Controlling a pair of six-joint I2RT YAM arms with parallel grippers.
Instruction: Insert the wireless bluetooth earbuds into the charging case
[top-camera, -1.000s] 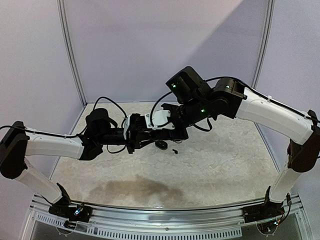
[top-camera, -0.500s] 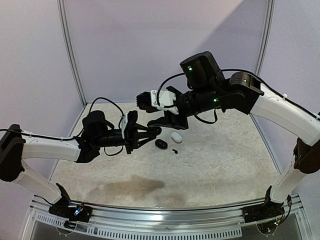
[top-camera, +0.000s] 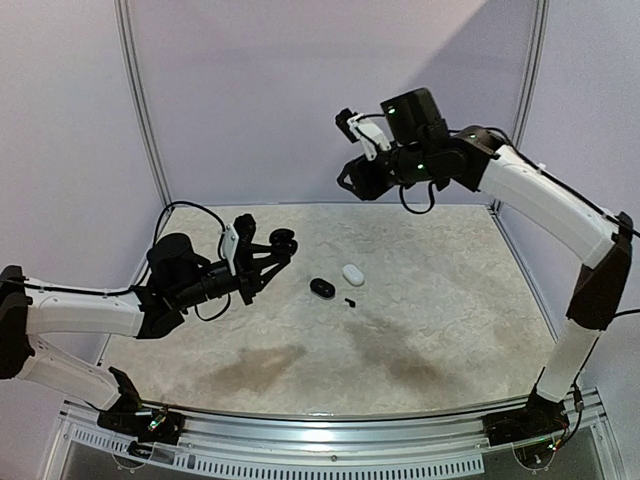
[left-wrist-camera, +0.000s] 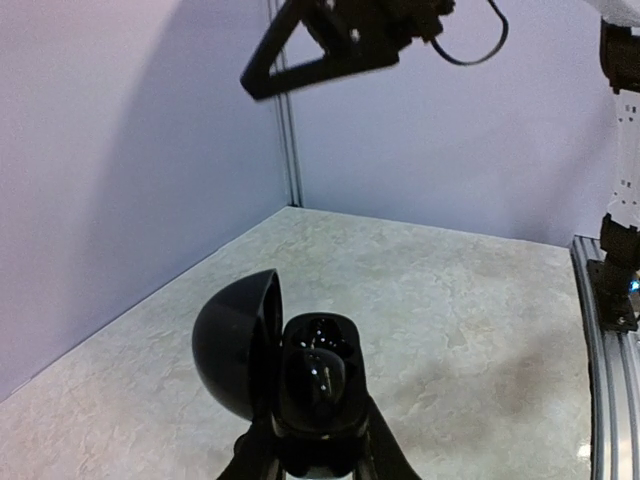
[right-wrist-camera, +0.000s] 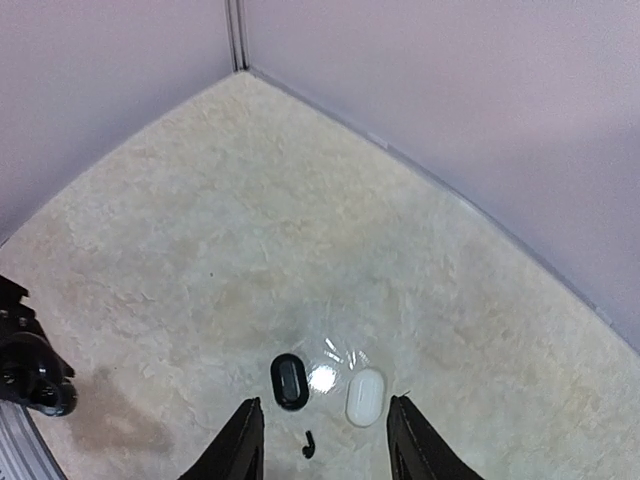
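My left gripper (left-wrist-camera: 318, 445) is shut on an open black charging case (left-wrist-camera: 318, 385), lid (left-wrist-camera: 232, 355) swung to the left. A glossy black bud (left-wrist-camera: 318, 375) seems to sit in its nearer well. In the top view the left gripper (top-camera: 272, 247) holds that case above the table's left-middle. My right gripper (top-camera: 349, 150) hangs high at the back, open and empty. In its wrist view the right gripper (right-wrist-camera: 322, 445) looks down on one loose black earbud (right-wrist-camera: 308, 444), which also shows in the top view as an earbud (top-camera: 350, 301) lying on the table.
A closed black case (top-camera: 321, 287) and a closed white case (top-camera: 353, 273) lie side by side mid-table, just behind the loose bud. The wrist view shows the same black case (right-wrist-camera: 289, 381) and white case (right-wrist-camera: 365, 396). Purple walls enclose the back and sides.
The two grippers were together over the table centre. The right arm has risen high toward the back; the left gripper has drawn back to the left with the case.
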